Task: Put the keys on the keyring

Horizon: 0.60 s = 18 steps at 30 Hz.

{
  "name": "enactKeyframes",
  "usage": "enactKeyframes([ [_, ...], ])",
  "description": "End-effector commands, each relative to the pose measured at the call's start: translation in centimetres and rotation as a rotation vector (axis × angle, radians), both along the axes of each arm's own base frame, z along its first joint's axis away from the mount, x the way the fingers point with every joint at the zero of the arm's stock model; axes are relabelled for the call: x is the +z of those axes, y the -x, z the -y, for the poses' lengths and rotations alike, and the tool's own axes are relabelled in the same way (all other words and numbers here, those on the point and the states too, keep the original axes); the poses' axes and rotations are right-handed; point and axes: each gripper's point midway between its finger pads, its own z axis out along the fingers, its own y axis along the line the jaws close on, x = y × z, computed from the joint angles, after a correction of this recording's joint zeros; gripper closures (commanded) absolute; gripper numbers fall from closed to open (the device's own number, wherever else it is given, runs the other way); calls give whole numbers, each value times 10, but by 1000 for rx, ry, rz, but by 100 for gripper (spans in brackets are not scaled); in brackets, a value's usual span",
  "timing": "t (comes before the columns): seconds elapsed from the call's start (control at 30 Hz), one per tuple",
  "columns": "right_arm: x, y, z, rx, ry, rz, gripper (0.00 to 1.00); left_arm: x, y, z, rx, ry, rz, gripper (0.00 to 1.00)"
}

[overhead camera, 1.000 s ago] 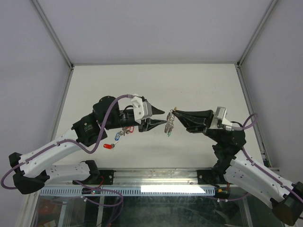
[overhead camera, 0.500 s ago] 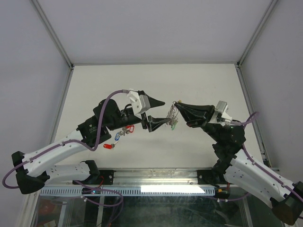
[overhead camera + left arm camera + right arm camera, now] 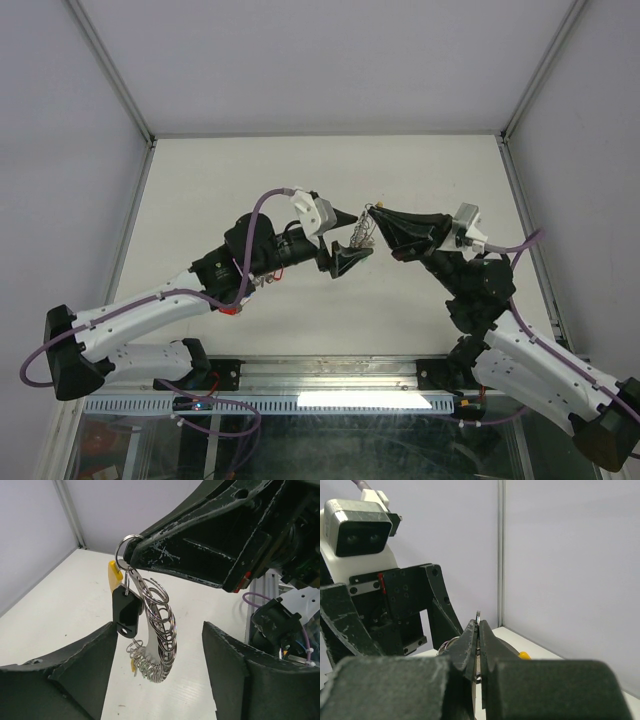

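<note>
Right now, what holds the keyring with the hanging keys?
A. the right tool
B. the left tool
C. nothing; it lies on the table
A: the right tool is shut on the keyring, from which the keys hang in the air, while the left tool stands open and grips nothing.

This is a robotics lab cell. Plain grey panel walls [image 3: 320, 60] on aluminium frame posts [image 3: 108, 68] box in a white counter [image 3: 420, 175] carrying white-and-black robot arms [image 3: 150, 310].

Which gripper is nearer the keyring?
Right. The right gripper is shut on the keyring; the left gripper is open, fingers flanking the keys hanging beneath it.
</note>
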Motion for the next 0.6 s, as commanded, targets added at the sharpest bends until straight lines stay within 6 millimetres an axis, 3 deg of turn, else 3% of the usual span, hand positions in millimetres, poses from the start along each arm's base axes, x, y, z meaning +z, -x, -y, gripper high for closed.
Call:
enactKeyframes([
  [0.0, 49, 12, 15, 1, -135, 77, 100, 14, -7, 3, 49, 65, 13, 36],
  [0.47, 50, 11, 15, 22, -177, 41, 100, 6, -15, 7, 83, 62, 13, 76],
  [0.57, 49, 10, 15, 23, -178, 38, 100, 7, -14, 7, 83, 61, 16, 90],
])
